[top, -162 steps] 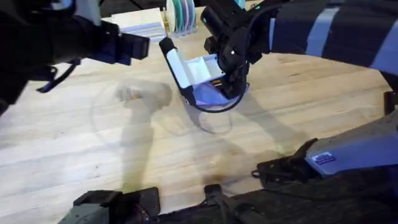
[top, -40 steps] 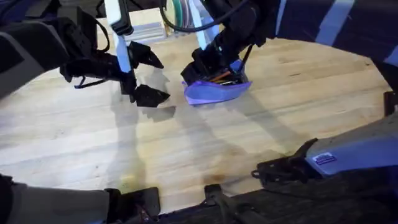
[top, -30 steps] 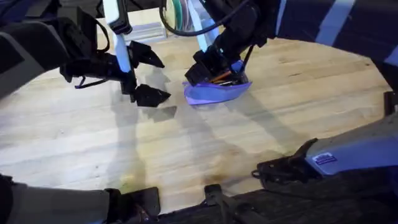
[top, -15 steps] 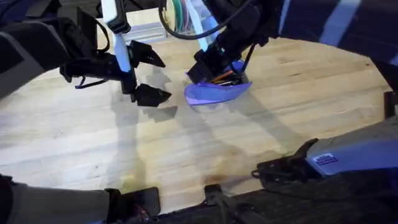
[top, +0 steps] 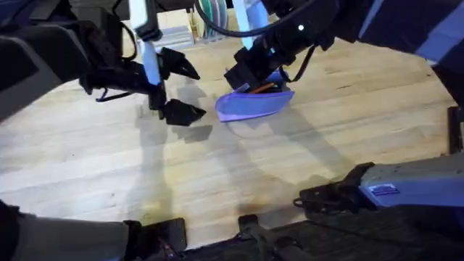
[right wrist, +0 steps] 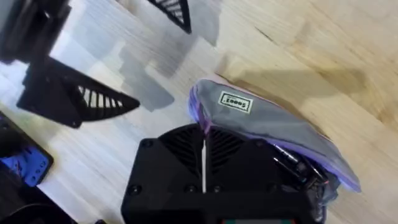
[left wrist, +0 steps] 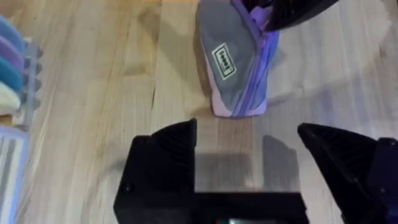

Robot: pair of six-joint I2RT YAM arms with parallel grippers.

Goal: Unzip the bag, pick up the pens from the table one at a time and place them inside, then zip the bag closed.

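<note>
- Overhead: right gripper closed on the bag's zipper end.
- Left gripper open beside the bag.
- Soft, light fabric; best held by an end.

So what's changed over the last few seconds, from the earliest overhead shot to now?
The bag has gone from sitting on the table to being held by its end. The left gripper has swung in from the far left to hover beside the bag, fingers apart. The right gripper has just clamped onto the bag's end. Pens show in its open mouth.
</note>
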